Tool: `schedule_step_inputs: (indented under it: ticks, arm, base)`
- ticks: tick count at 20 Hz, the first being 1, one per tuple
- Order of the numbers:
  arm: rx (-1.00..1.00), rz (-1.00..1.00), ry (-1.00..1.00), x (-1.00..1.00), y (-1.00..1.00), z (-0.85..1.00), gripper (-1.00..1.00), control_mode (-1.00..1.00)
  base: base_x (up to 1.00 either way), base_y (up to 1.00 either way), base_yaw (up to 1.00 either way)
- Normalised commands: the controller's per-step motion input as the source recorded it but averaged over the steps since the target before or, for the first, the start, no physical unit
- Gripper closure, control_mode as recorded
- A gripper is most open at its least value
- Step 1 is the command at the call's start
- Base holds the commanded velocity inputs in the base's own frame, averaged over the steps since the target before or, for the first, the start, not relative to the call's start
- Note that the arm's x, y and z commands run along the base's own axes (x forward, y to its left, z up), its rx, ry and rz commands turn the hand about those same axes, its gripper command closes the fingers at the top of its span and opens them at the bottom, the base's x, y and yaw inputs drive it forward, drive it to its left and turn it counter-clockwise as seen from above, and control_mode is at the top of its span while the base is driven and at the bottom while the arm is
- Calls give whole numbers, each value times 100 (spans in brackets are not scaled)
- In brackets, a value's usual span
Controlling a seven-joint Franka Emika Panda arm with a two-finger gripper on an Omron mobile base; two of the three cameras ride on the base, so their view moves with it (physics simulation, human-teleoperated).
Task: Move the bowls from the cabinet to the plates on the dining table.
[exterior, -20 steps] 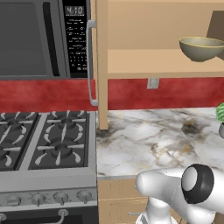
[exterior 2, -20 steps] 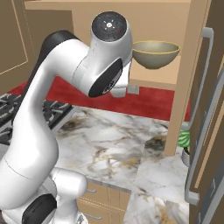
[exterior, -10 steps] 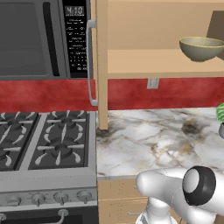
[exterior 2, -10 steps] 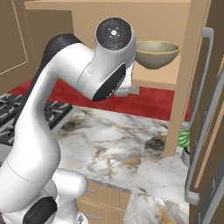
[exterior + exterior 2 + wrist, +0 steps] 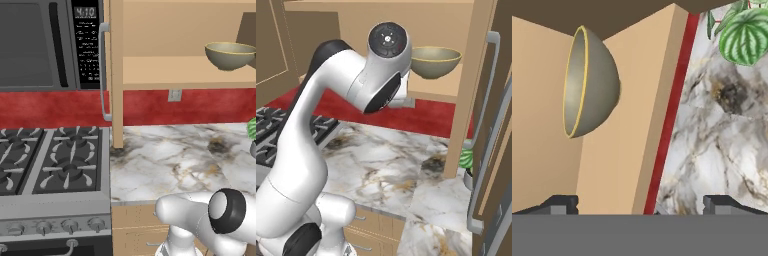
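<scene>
Nearest the cameras, the white arm (image 5: 331, 130) rises from the base and bends toward the wall, its upper joint level with the cabinet shelf in the right base view. In the hand view the gripper (image 5: 641, 204) has its two dark fingertips (image 5: 559, 204) set wide apart with nothing between them; the view is rolled on its side.

Beyond the base lies the marble counter (image 5: 180, 160), its front edge running above tan drawer fronts, with a gas stove (image 5: 55, 167) adjoining on the left. Much of the counter surface is bare; a green-leaved plant (image 5: 744, 35) stands at its right end, near the cabinet's open door (image 5: 491, 125) with its long grey bar handle (image 5: 483, 135).

Above a red backsplash (image 5: 60, 107) hangs the cabinet (image 5: 165, 30), open at the front, its tan side panel dropping to the counter beside the microwave (image 5: 50, 45). The bowl (image 5: 231, 55), olive-beige with a yellowish rim, sits upright on the wooden shelf (image 5: 170, 77) toward the right, set back from the shelf's front edge; the shelf to its left is bare.
</scene>
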Motion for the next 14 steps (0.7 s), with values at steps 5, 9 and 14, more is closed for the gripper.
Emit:
schedule_step_inputs:
  ticks: [5, 9, 14]
  arm:
    - [0, 0, 0, 25, 0, 0, -100, -100]
    - [0, 0, 1, 20, -7, 0, -100, -100]
    - [0, 0, 0, 19, -34, 0, -100, -100]
  base:
    - [0, 0, 0]
    - [0, 0, 0]
    - [0, 0, 0]
